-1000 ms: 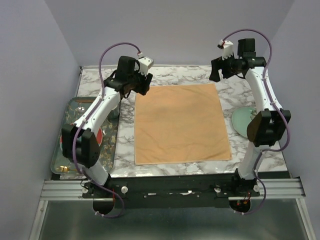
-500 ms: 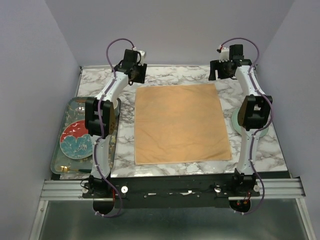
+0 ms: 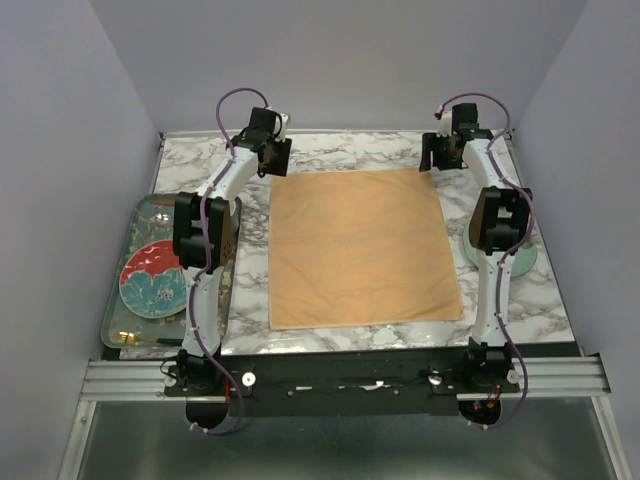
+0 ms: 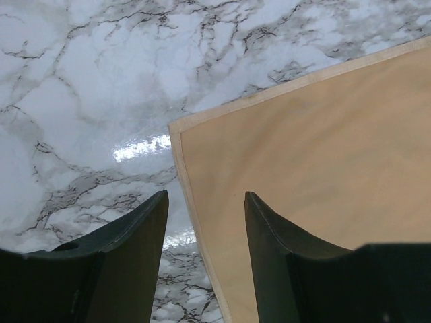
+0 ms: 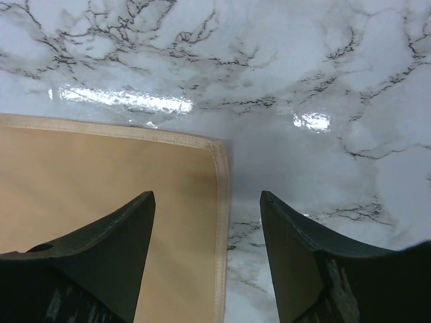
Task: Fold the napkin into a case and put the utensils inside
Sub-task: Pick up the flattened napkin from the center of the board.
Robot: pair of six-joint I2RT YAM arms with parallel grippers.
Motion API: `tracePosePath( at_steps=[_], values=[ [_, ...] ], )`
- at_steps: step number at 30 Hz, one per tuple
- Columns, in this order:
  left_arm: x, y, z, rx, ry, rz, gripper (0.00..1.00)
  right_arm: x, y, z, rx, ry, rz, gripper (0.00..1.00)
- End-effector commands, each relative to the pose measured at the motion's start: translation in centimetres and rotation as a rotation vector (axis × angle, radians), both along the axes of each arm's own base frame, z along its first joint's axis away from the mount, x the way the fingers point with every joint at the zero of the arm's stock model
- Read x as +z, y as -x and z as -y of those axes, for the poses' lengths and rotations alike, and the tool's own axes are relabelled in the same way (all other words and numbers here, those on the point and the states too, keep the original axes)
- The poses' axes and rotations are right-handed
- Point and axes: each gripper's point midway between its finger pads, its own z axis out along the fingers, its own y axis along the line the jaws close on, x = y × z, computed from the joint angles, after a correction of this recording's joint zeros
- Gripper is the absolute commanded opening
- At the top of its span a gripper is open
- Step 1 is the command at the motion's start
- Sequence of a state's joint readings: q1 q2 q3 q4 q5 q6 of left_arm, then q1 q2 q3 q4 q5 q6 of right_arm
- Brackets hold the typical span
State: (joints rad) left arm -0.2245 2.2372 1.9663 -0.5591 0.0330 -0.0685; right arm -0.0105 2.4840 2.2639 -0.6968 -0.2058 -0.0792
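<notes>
The left arm (image 3: 228, 180) and right arm (image 3: 490, 165) have stretched forward, jaws now over the napkin's (image 3: 360, 245) far corners.

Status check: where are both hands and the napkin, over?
Left hand open, straddling edge at far-left corner of napkin. Right hand open at far-right corner. Napkin flat, unfolded. Nothing in the way.

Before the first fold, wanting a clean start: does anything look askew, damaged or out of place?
Nothing stands out: the napkin lies flat on the table, the left gripper and right gripper open above its far corners.
</notes>
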Motion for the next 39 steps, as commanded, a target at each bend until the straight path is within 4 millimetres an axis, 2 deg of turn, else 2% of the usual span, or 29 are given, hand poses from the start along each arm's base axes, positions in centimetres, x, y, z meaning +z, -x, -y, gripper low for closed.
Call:
tracePosePath(
  at_steps=[1,8,12,17,19,22,26,31,36,39],
  values=[
    [-1.1,0.0,-0.7,0.016,-0.026,-0.011,0.57,-1.8,-0.7,0.7,-0.045,0.002,-0.019,0.72],
    [-2.2,-0.2,-1.3,0.031,-0.030,-0.040,0.58,-2.5,-1.2,0.2,-0.011,0.003,-0.035,0.65],
    [-2.4,-0.1,-1.8,0.048,-0.023,-0.053,0.58,-2.3,-1.6,0.3,-0.016,0.009,-0.033,0.57],
    [-2.3,0.1,-2.3,0.049,-0.012,-0.065,0.58,-3.0,-1.5,0.5,-0.013,0.056,-0.047,0.52],
    [-2.4,0.1,-2.8,0.054,-0.007,-0.072,0.58,-3.2,-1.4,-1.2,0.025,0.082,-0.049,0.50],
    [-2.9,0.1,-3.1,0.059,0.001,-0.090,0.58,-3.9,-0.5,-1.2,0.028,0.093,-0.085,0.43],
    [-3.3,0.3,-2.8,0.047,0.012,-0.108,0.58,-4.1,0.4,-1.1,0.008,0.088,-0.113,0.44],
    [-4.2,0.6,-2.2,0.030,0.035,-0.139,0.58,-4.2,0.5,-0.9,-0.005,0.092,-0.131,0.50],
    [-4.1,0.6,-2.0,0.021,0.044,-0.138,0.58,-4.2,0.9,0.1,-0.053,0.134,-0.144,0.58],
    [-4.2,0.3,-2.0,0.026,0.046,-0.134,0.58,-4.1,0.8,0.2,-0.055,0.144,-0.137,0.59]
  ],
)
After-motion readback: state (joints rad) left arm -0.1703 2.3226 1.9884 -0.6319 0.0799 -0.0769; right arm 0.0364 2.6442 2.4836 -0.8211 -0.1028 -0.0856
